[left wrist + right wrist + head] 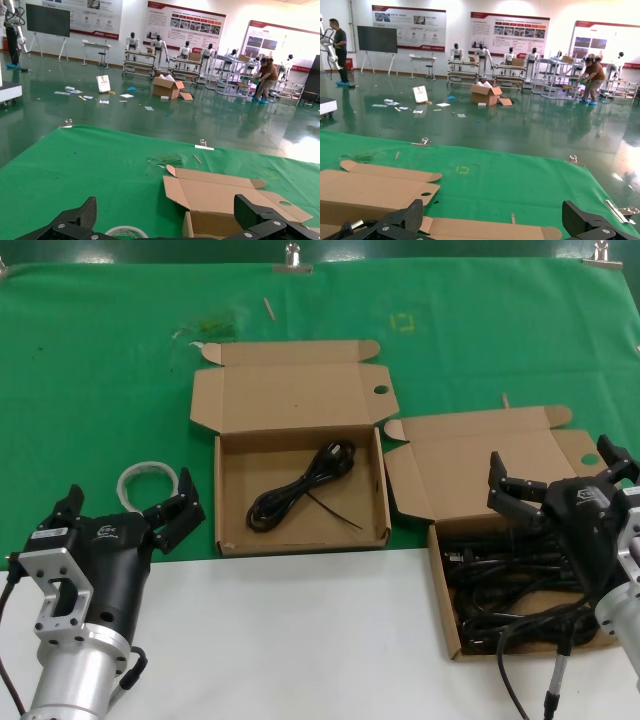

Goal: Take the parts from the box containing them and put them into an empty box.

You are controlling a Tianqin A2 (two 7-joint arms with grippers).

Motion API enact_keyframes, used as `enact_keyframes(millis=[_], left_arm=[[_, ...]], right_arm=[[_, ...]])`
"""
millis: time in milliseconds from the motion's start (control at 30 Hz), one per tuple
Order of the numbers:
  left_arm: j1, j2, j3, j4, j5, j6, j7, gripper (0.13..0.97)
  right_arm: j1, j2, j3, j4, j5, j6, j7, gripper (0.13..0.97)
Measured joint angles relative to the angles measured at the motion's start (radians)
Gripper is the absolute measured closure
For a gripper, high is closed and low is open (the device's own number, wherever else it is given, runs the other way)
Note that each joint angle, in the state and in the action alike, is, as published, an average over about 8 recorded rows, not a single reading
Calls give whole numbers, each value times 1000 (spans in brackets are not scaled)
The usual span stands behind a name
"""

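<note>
Two open cardboard boxes sit on the green counter (100,360): the middle box (300,530) holds one black cable (300,490), the right box (445,590) a pile of cables (510,585). The right tool (555,480) hovers spread over the pile. The left tool (125,510), fingers apart, sits by a tape roll (145,475).

No readable text anywhere. Left gripper (125,510) and right gripper (560,480) housings each carried a small white logo mark, too small to read. Far wall posters (185,26) and the floor placard (103,83) had print, also illegible.
</note>
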Motion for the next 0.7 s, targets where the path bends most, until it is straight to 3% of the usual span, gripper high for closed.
enact_keyframes(millis=[700], left_arm=[[0, 0, 0, 0, 0, 0, 0, 132]], right_arm=[[0, 0, 0, 0, 0, 0, 0, 129]])
